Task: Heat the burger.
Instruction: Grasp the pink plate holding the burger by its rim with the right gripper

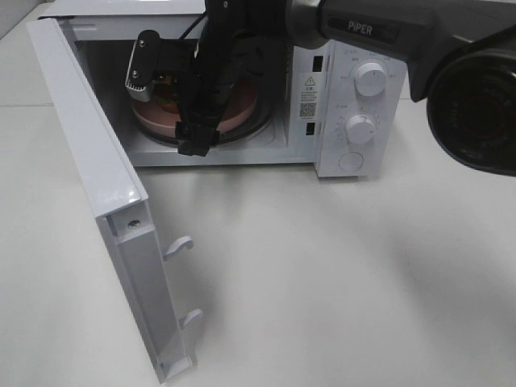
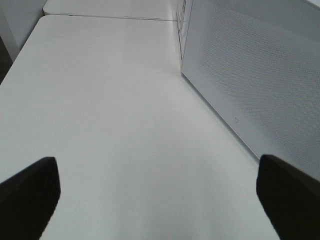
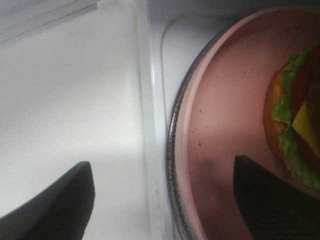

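The right gripper (image 3: 162, 200) hangs at the mouth of the microwave (image 1: 339, 105), its two dark fingers (image 3: 55, 200) spread apart and clamped on nothing; in the right wrist view one finger shows over the white floor at the oven's threshold, the other over the pink plate (image 3: 220, 125). The burger (image 3: 295, 125) lies on that plate at the right edge of the frame, green lettuce and a yellow slice showing between its orange-brown bun layers, clear of both fingers. The plate sits on the glass turntable (image 3: 173, 150), whose rim curves just outside the plate's edge.

In the high view, the right arm (image 1: 214, 72) reaches down from the top centre of the frame into the oven cavity, hiding most of the plate (image 1: 157, 121); the burger itself can barely be made out behind it. The microwave's door (image 1: 97, 177) stands swung wide open toward the lower left, two latch hooks (image 1: 181, 242) jutting from its edge. Two round knobs (image 1: 371, 79) sit on the control panel at upper right.

The left gripper (image 2: 160, 195) hovers above the bare white surface (image 2: 110, 125), its fingers (image 2: 30, 195) wide apart and empty, with the door's perforated outer face (image 2: 255, 75) at the right of that frame.
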